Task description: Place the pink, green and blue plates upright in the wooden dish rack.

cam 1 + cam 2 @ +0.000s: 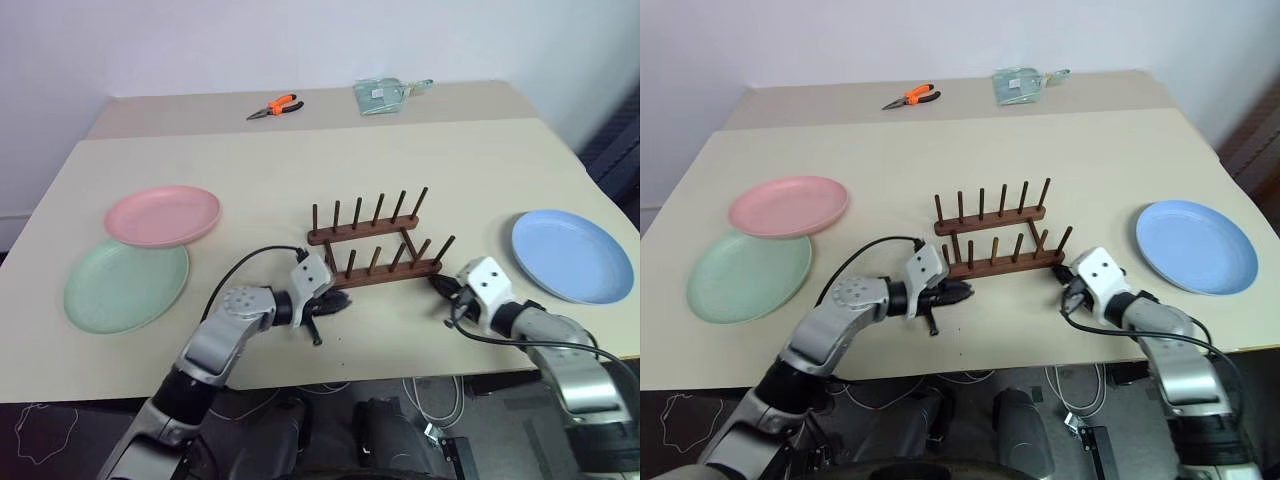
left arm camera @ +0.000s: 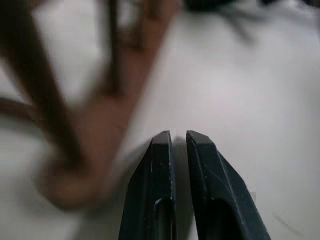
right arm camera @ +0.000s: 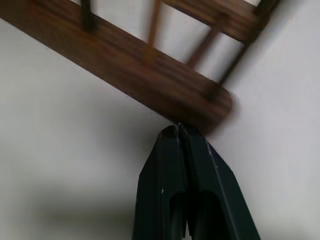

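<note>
Beige table (image 1: 300,180) against a white wall. Head views: wooden dish rack (image 1: 375,240) at centre, every slot empty. Pink plate (image 1: 162,215) at 9 o'clock of it, overlapping the green plate (image 1: 125,285); blue plate (image 1: 572,255) at 3 o'clock. All three lie flat, so nothing is racked yet. Left gripper (image 1: 330,306) sits by the rack's near-left end, right gripper (image 1: 440,285) by its near-right end.

Left wrist view: fingers nearly together, thin gap, holding nothing, rack end just beside.

Right wrist view: fingers fully closed, empty, tips at the rack's base corner; contact unclear.
</note>
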Action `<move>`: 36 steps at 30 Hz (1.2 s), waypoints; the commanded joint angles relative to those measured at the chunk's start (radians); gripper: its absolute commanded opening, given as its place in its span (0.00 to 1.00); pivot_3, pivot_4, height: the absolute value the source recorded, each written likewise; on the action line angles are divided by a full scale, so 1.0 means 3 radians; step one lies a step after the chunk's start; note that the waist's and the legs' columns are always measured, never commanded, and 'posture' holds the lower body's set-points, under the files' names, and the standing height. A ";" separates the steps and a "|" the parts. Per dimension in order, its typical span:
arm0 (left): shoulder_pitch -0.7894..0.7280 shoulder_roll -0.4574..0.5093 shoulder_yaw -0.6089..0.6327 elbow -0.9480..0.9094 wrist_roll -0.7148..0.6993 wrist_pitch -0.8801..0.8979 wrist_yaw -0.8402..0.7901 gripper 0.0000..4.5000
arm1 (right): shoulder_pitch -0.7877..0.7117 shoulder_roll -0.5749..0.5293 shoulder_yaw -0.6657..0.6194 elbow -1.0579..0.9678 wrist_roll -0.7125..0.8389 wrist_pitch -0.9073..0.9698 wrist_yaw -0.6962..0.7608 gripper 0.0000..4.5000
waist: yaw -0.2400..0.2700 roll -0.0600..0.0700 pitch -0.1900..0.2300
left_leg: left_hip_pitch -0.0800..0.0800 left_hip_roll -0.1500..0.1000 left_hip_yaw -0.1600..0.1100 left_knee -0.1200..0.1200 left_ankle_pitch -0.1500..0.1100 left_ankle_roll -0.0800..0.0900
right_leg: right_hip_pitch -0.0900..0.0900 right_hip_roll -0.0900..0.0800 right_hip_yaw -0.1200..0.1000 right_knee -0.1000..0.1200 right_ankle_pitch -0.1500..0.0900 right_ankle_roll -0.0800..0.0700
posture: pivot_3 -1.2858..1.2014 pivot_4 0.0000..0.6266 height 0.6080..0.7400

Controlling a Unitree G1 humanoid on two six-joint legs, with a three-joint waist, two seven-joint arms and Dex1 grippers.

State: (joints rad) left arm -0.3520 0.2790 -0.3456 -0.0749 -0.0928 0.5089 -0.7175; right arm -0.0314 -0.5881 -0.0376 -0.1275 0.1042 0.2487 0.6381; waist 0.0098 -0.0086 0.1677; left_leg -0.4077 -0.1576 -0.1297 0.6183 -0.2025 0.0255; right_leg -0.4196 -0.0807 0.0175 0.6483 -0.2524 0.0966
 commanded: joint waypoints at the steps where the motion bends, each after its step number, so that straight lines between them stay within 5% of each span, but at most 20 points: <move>1: -0.0171 -0.0079 0.0182 0.0569 0.0240 -0.0219 0.0498 0.11 | -0.0333 0.0220 0.0155 0.0299 -0.0194 0.0003 -0.0292 0.01 | -0.0002 -0.0005 -0.0004 | 0.0001 0.0000 0.0000 0.0000 0.0000 0.0000 | 0.0000 0.0000 0.0000 0.0000 0.0000 0.0000 | 0.52 0.24 0.90; 13: -0.0506 -0.0096 0.0290 0.1245 0.0264 -0.0698 0.0633 0.11 | -0.0987 0.0403 0.0250 0.0875 -0.0323 -0.0131 -0.0423 0.01 | 0.0006 -0.0004 -0.0008 | 0.0003 -0.0001 0.0000 0.0003 0.0005 0.0001 | 0.0001 0.0002 -0.0002 0.0002 0.0007 0.0009 | 0.52 0.24 0.90; 15: -0.0415 -0.0015 0.0360 0.1047 0.0179 -0.0635 0.0552 0.11 | -0.0930 0.0365 0.0194 0.0724 -0.0187 -0.0069 -0.0265 0.13 | -0.0009 -0.0004 -0.0008 | 0.0003 -0.0001 0.0000 0.0002 0.0005 0.0001 | 0.0000 0.0002 -0.0001 0.0002 0.0007 0.0009 | 0.52 0.24 0.90; 18: -0.0256 0.0089 0.0736 0.0537 -0.0172 -0.0405 0.0482 0.30 | -0.0805 0.0252 0.0190 0.0381 -0.0068 -0.0024 -0.0013 0.42 | -0.0032 -0.0003 -0.0008 | 0.0000 -0.0001 0.0000 -0.0005 0.0005 0.0002 | -0.0008 0.0002 0.0000 0.0004 0.0007 0.0009 | 0.52 0.24 0.90; 23: -0.0449 0.0182 0.1539 0.0106 -0.0371 -0.0069 0.1091 0.87 | -0.0718 0.0190 0.0218 -0.0041 0.0057 0.0089 0.0147 1.00 | -0.0025 -0.0008 -0.0002 | -0.0008 -0.0001 -0.0001 -0.0006 0.0007 0.0000 | -0.0019 0.0002 0.0000 0.0006 0.0007 0.0009 | 0.52 0.24 0.90; 24: -0.0535 0.0247 0.1685 0.0083 -0.0292 -0.0033 0.1300 0.97 | -0.0714 0.0180 0.0247 -0.0093 0.0055 0.0088 0.0178 1.00 | -0.0015 -0.0010 -0.0001 | -0.0008 -0.0001 -0.0001 -0.0005 0.0006 -0.0002 | -0.0018 0.0002 -0.0001 0.0006 0.0007 0.0009 | 0.52 0.24 0.90; 29: -0.0788 0.0466 0.2377 -0.0003 0.0009 0.0490 0.2334 0.97 | -0.0782 0.0204 0.0364 -0.0049 0.0000 0.0048 0.0224 1.00 | -0.0005 -0.0010 -0.0001 | -0.0008 -0.0002 0.0000 -0.0007 0.0003 -0.0005 | -0.0018 0.0002 0.0000 0.0003 0.0007 0.0009 | 0.52 0.24 0.90; 36: -0.1050 -0.0204 0.3874 -0.0589 -0.0840 0.1685 0.3137 0.97 | -0.0855 0.0205 0.0446 0.0108 -0.0038 -0.0060 0.0279 1.00 | 0.0022 -0.0024 0.0004 | -0.0008 -0.0003 -0.0007 0.0003 0.0002 -0.0006 | -0.0016 0.0002 -0.0011 0.0002 0.0008 0.0011 | 0.52 0.24 0.90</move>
State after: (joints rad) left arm -0.6492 0.2273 0.7502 -0.1783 -0.2721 0.9467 0.1949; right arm -0.2704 -0.5266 0.1043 -0.0881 0.0917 0.2520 0.7166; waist 0.0165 -0.0157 0.1689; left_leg -0.4101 -0.1586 -0.1319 0.6193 -0.2017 0.0236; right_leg -0.4228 -0.0803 0.0143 0.6491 -0.2500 0.1000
